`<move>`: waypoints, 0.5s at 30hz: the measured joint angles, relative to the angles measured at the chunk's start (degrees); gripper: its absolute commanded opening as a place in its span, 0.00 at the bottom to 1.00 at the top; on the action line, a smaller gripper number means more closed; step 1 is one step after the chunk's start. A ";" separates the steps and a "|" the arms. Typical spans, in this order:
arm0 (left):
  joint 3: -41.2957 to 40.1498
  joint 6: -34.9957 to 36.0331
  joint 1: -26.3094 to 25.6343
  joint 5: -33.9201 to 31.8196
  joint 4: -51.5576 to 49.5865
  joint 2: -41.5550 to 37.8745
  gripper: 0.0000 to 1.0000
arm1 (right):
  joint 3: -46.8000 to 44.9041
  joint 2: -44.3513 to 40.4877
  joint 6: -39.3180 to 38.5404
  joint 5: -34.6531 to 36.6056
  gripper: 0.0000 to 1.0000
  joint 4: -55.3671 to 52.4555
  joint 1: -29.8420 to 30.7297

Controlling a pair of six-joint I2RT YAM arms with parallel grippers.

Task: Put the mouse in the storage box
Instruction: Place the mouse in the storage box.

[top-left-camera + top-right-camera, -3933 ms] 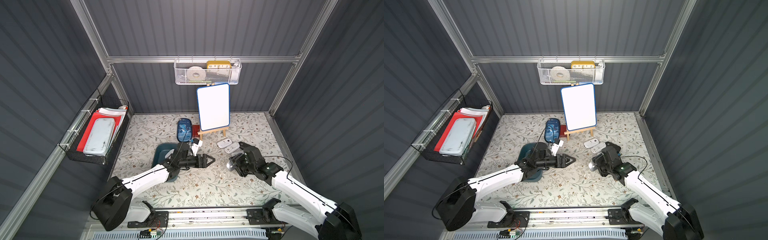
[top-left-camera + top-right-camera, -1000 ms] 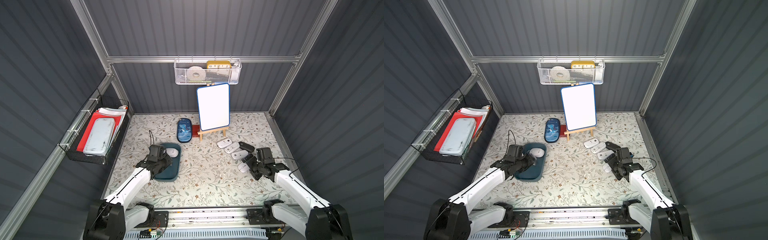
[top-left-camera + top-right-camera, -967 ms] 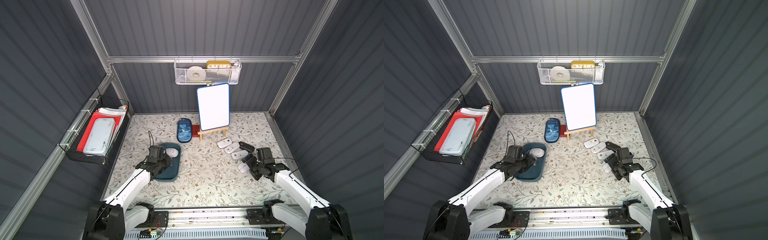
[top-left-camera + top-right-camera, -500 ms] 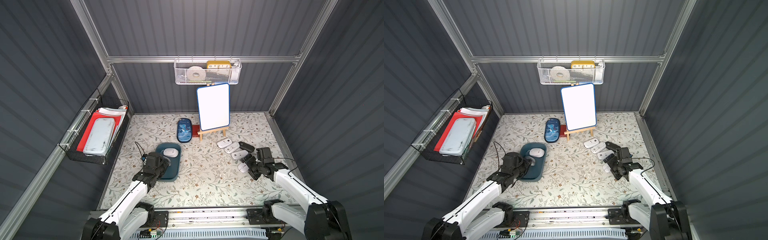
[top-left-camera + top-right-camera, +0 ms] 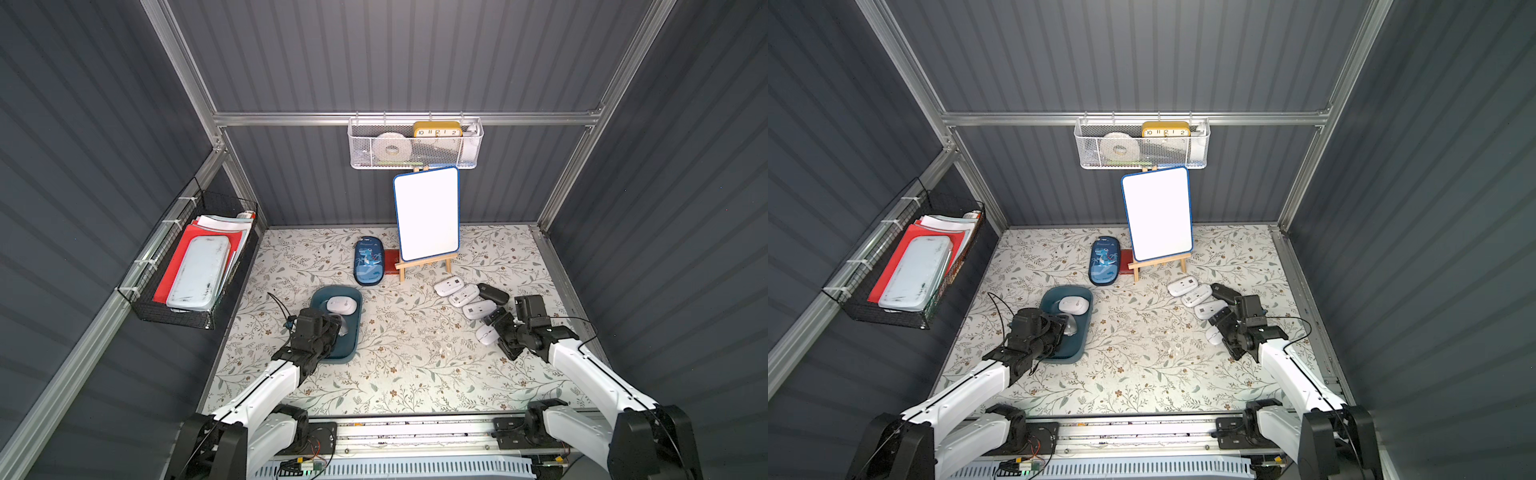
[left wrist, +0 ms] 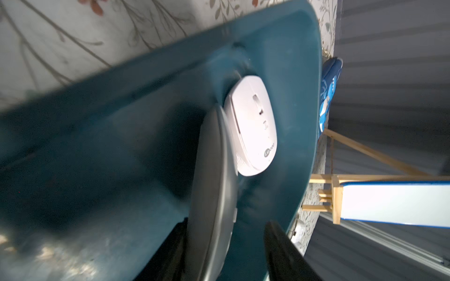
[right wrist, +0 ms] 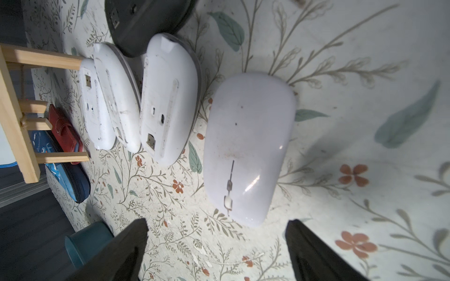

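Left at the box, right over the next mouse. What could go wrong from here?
1. The grey mouse stands on edge in the storage box between the left gripper's open jaws, leaning on the white mouse; withdrawing might drag or topple it.
2. The right gripper hangs open over the loose mouse; the upturned mouse lies close beside, so closing may nudge it.
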 measured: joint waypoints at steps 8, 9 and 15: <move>-0.11 0.81 0.00 5.46 4.94 5.33 0.58 | 0.00 -0.72 -0.07 0.00 0.93 -0.39 -0.94; -0.15 0.94 0.00 5.79 5.49 6.01 0.61 | 0.00 -0.72 -0.13 -0.02 0.93 -0.42 -0.96; -0.15 2.95 -0.02 7.04 7.41 9.55 0.67 | 0.00 -0.72 -0.22 -0.26 0.93 -0.42 -0.98</move>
